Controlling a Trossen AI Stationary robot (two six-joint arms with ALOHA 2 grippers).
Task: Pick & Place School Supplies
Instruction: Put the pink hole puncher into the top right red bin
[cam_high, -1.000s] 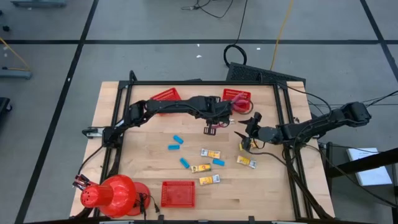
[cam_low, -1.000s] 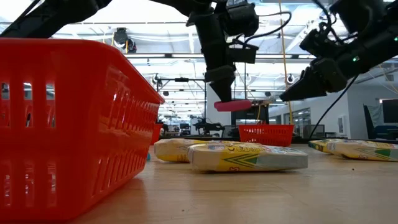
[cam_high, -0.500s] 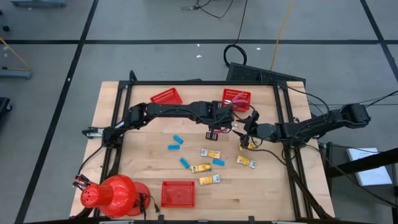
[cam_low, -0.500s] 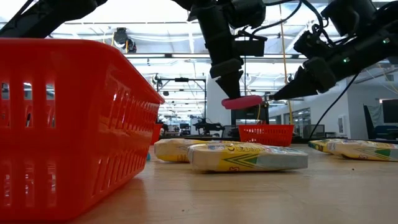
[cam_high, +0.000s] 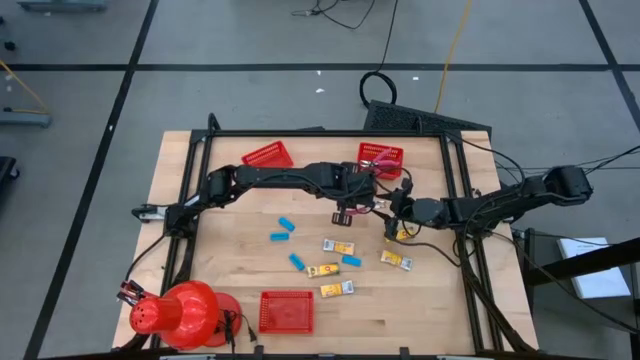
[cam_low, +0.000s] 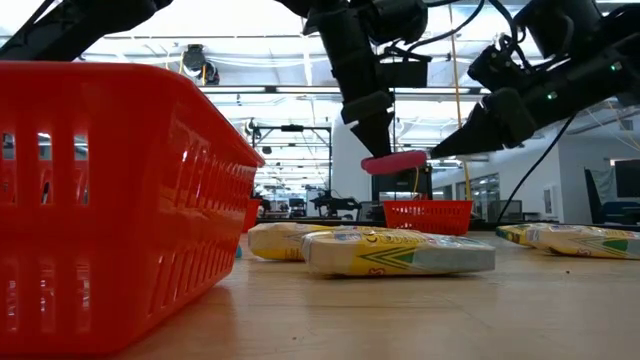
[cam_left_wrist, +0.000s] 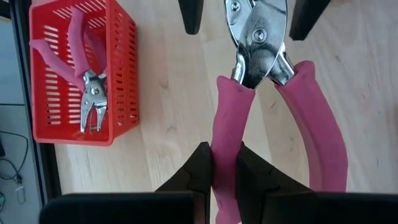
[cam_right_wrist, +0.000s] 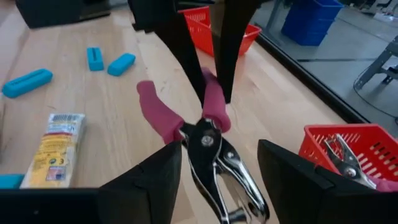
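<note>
Moved closer since a second ago: right pincer (cam_right_wrist: 214, 186), spread around metal head of pink-handled pliers (cam_left_wrist: 261, 56). Held above desk (cam_high: 430, 290) middle, one handle pinched by left pincer (cam_left_wrist: 224, 165), seen best by wrist views.

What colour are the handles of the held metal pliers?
Pink handles; clearest in the left wrist view.

A table (cam_high: 430, 300) carries three baskets: two along the far edge (cam_high: 266, 155) (cam_high: 381, 158), one at the near edge (cam_high: 286, 311). Packets (cam_high: 338, 247) and short blocks (cam_high: 284, 223) lie scattered between them. A second pair of pliers (cam_left_wrist: 87, 81) lies inside the far right basket.
</note>
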